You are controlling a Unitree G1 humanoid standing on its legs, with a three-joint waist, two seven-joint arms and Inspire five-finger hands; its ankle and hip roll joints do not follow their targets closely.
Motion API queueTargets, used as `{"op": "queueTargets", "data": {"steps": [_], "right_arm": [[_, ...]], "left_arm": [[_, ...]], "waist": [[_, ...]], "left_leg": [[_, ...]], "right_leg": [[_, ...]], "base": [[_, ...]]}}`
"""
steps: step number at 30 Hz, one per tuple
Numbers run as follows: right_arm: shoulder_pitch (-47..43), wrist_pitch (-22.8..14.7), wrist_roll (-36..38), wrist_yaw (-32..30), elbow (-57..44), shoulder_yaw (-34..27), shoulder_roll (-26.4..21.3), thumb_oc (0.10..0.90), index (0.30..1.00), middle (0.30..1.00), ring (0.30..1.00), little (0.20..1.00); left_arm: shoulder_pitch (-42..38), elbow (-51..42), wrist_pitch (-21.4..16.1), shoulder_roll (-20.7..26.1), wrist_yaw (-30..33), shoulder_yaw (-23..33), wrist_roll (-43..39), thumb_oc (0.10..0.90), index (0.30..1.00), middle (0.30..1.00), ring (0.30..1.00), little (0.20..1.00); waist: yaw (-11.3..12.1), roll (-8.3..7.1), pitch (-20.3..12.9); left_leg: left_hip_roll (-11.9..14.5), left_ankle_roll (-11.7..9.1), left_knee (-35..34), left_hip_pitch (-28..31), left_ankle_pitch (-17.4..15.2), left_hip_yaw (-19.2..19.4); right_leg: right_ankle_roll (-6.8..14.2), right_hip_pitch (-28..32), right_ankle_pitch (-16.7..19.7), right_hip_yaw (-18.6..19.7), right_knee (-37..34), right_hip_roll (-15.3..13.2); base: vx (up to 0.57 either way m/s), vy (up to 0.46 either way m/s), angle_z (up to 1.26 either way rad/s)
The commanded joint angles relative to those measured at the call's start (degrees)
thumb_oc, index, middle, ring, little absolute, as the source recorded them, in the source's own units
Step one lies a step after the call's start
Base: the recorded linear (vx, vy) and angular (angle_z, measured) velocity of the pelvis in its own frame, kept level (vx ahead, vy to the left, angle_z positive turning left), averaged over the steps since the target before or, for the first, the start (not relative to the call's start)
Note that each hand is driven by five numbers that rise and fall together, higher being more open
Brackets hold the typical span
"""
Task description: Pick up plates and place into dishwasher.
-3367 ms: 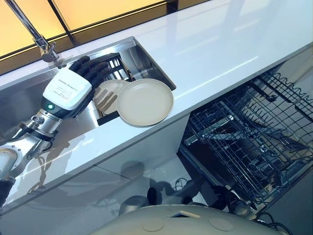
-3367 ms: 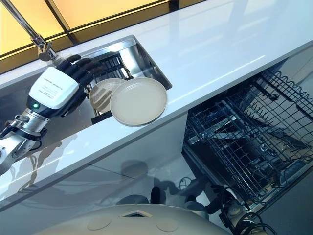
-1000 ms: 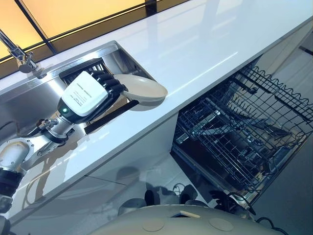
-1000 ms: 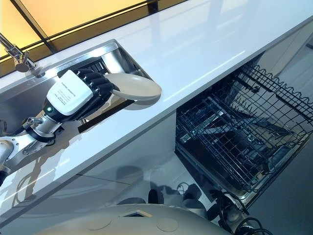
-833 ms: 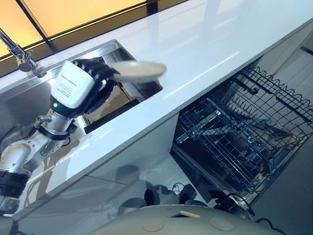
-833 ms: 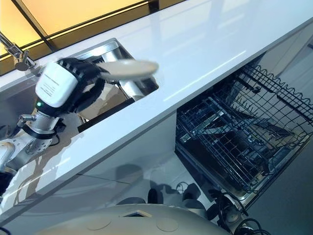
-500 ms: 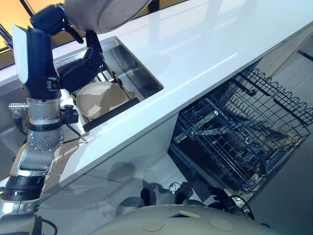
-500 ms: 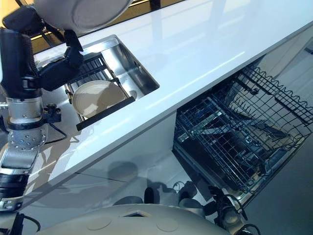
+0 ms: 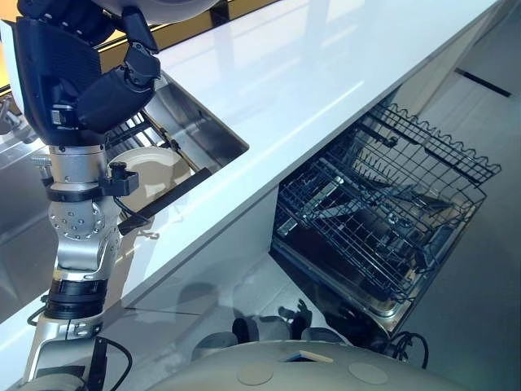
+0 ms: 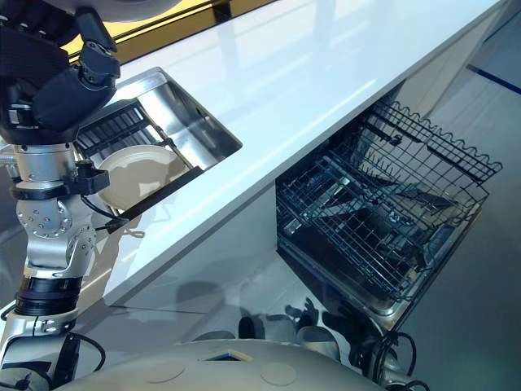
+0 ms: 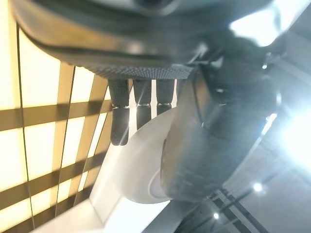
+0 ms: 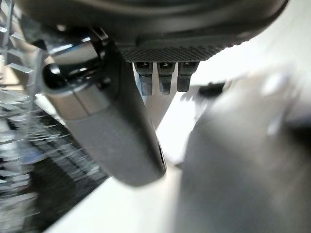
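My left hand [image 9: 85,77] is raised high above the sink, shut on a cream plate [image 9: 175,8] that reaches the upper edge of the eye views. In the left wrist view the plate [image 11: 138,170] sits between the thumb [image 11: 214,126] and the fingers [image 11: 120,116]. A second cream plate [image 9: 155,167] lies in the black rack inside the sink [image 9: 199,122]. The dishwasher's wire rack [image 9: 387,212] is pulled out below the counter, to the right. My right hand [image 12: 121,131] hangs relaxed with nothing in it, its fingers [image 12: 165,73] straight.
A long white counter [image 9: 309,73] runs between the sink and the dishwasher. The pulled-out rack holds upright wire tines and stands over the grey floor [image 9: 480,269].
My left hand lifted the plate from the sink's edge up high above the counter. The second plate stays in the sink rack. The camera has turned toward the dishwasher.
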Motion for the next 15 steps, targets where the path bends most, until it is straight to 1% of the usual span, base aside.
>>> {"op": "queueTargets", "data": {"steps": [1, 2, 4, 5, 7, 9, 11, 13, 15], "right_arm": [[-3.4, 0.18, 5.1, -2.3, -0.77, -3.37, 0.88, 0.8, 0.9, 0.9, 0.9, 0.9], [-3.35, -0.07, 4.31, -3.42, -0.41, -3.74, 0.76, 0.8, 0.9, 0.9, 0.9, 0.9], [-3.41, -0.07, -0.45, -8.03, 0.23, -4.35, 0.54, 0.8, 0.9, 0.9, 0.9, 0.9], [-3.42, 0.18, -0.48, -9.12, 0.26, -4.4, 0.54, 0.8, 0.9, 0.9, 0.9, 0.9], [-3.54, 0.36, 0.62, -8.68, 1.38, -5.01, 0.23, 0.8, 0.9, 0.9, 0.9, 0.9], [-3.35, -0.01, 4.41, -5.23, 0.26, -5.66, 0.38, 0.8, 0.9, 0.9, 0.9, 0.9], [-2.32, 1.87, 9.05, 2.88, -3.8, -5.5, 1.21, 0.8, 0.9, 0.9, 0.9, 0.9], [-1.19, 6.94, 14.77, 9.35, -9.66, -4.99, 2.16, 0.8, 0.9, 0.9, 0.9, 0.9], [0.41, 11.28, 18.47, 18.94, -15.46, -4.69, 3.15, 0.8, 0.9, 0.9, 0.9, 0.9]], "left_arm": [[-9.83, 1.39, -4.04, -0.86, -0.89, 0.7, -4.38, 0.1, 0.3, 0.3, 0.3, 0.2], [-9.96, 1.32, -3.85, -0.8, -1.05, 0.61, -4.62, 0.1, 0.3, 0.3, 0.3, 0.2], [-10.12, 1.08, -3.3, -0.86, -1.35, 0.3, -4.07, 0.1, 0.3, 0.3, 0.3, 0.2], [-10.1, 1.09, -3.26, -0.91, -1.64, 0.24, -4.1, 0.1, 0.3, 0.3, 0.3, 0.2], [-10.43, 1.08, -2.82, -0.56, -1.56, -0.31, -3.78, 0.1, 0.3, 0.3, 0.3, 0.2], [-10.21, 0.9, -2.55, -0.17, -1.49, -0.48, -3.4, 0.1, 0.3, 0.3, 0.3, 0.2], [-9.2, 1.45, -3.18, 0.09, -2.58, -0.14, -3.53, 0.1, 0.3, 0.3, 0.3, 0.2], [-8.37, 2.36, -4.09, 0.37, -3.3, 0.25, -3.4, 0.1, 0.3, 0.3, 0.3, 0.2], [-7.54, 3.26, -4.72, 0.61, -4.25, 0.68, -2.94, 0.1, 0.3, 0.3, 0.3, 0.2]], "waist": [[-0.09, 2.54, -3.29], [-0.2, 2.55, -3.3], [-0.64, 2.55, -3.26], [-0.66, 2.55, -3.24], [-0.92, 2.62, -3.14], [-1.05, 2.63, -3.05], [-1.34, 2.59, -2.85], [-1.71, 2.46, -2.68], [-2.03, 2.18, -2.52]], "left_leg": [[-3.76, 2.41, 2.5, 1.12, -9.7, -0.52], [-3.81, 2.45, 2.33, 1.16, -9.65, -0.32], [-4.0, 2.59, 1.85, 1.26, -9.46, 0.23], [-4.02, 2.61, 1.76, 1.28, -9.41, 0.36], [-4.0, 2.64, 1.2, 1.44, -9.2, 0.66], [-4.02, 2.64, 0.83, 1.49, -8.98, 0.8], [-3.99, 2.7, 0.68, 1.31, -8.82, 1.04], [-4.0, 2.71, 0.62, 1.0, -8.6, 1.23], [-3.96, 2.72, 0.58, 0.7, -8.54, 1.47]], "right_leg": [[4.37, -6.29, -5.94, -1.66, 9.66, 0.16], [4.52, -6.48, -5.64, -1.52, 9.5, 0.06], [4.9, -7.23, -4.84, -1.17, 9.31, -0.19], [4.94, -7.35, -4.73, -1.1, 9.31, -0.21], [5.21, -7.92, -4.13, -0.97, 9.25, -0.31], [5.35, -8.29, -3.67, -0.73, 9.11, -0.34], [5.4, -8.88, -3.23, -0.66, 9.14, -0.37], [5.42, -9.36, -2.85, -0.56, 9.06, -0.42], [5.55, -9.7, -2.77, -0.79, 9.07, -0.56]], "base": [[-0.03, 0.045, -0.11], [-0.04, 0.052, -0.15], [-0.04, 0.052, -0.2], [-0.03, 0.048, -0.23], [-0.02, 0.035, -0.16], [-0.02, 0.025, -0.1], [-0.03, 0.024, -0.08], [-0.04, 0.013, -0.13], [-0.03, 0.002, -0.12]]}}
